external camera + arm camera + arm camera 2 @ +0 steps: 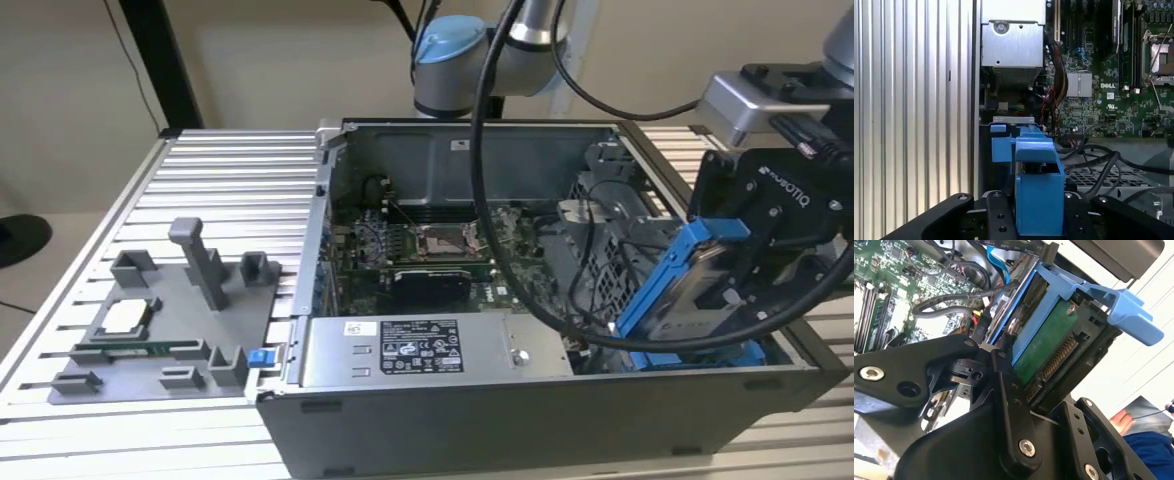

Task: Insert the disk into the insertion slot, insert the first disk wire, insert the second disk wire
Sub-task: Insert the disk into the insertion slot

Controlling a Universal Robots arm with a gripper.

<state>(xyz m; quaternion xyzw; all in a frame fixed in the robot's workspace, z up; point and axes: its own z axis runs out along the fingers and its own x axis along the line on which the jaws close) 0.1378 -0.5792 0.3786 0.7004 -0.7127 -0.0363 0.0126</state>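
Observation:
My gripper (755, 288) is shut on the disk (697, 285), a silver drive in a bright blue carrier. I hold it steeply tilted over the front corner of the open computer case, on the exterior view's right. Its lower end dips into the case at the insertion slot (694, 356), where blue plastic shows along the bottom. In the second wrist view the disk's green circuit board (1046, 347) and connector row face the camera between my black fingers (1010, 400). In the first wrist view the blue carrier (1038, 195) stands end-on. Black and blue wires (996, 270) lie loose behind the disk.
The grey power-supply box (420, 350) runs along the case's front wall, with the motherboard (427, 250) behind it. A grey fixture with parts (160, 320) sits on the slatted table at the exterior view's left. A person's hand and blue sleeve (1134, 435) are beyond the case.

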